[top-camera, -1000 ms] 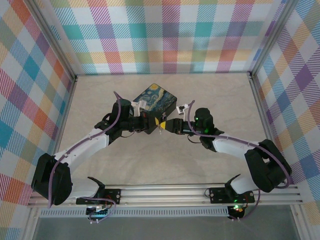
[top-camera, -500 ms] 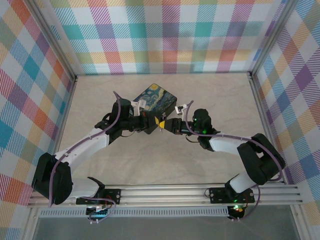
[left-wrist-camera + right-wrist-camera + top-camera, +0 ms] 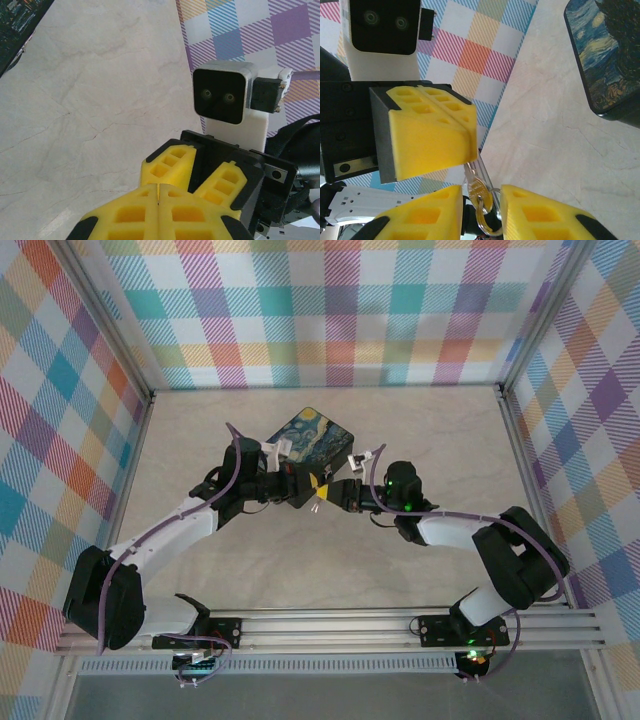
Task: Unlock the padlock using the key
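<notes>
The silvery key (image 3: 479, 187) hangs in the air between the two grippers, a ring (image 3: 489, 225) through its head. Its blade runs up into the fingertips of my left gripper (image 3: 471, 131), which is shut on it. My right gripper (image 3: 481, 200) is open. Its yellow fingers (image 3: 422, 217) stand on either side of the key's head with a small gap on each side. In the top view the left gripper (image 3: 308, 483) and right gripper (image 3: 329, 490) meet tip to tip just in front of the box. The padlock is hidden.
The dark box with the blue-and-yellow painted lid (image 3: 312, 440) sits on the marble tabletop (image 3: 330, 560) right behind the grippers. Checked walls (image 3: 340, 310) close in the back and both sides. Open tabletop lies between the grippers and the arm bases.
The right gripper has shifted slightly left toward the left gripper, and its jaws have narrowed round the key's head. The left arm has held still.
</notes>
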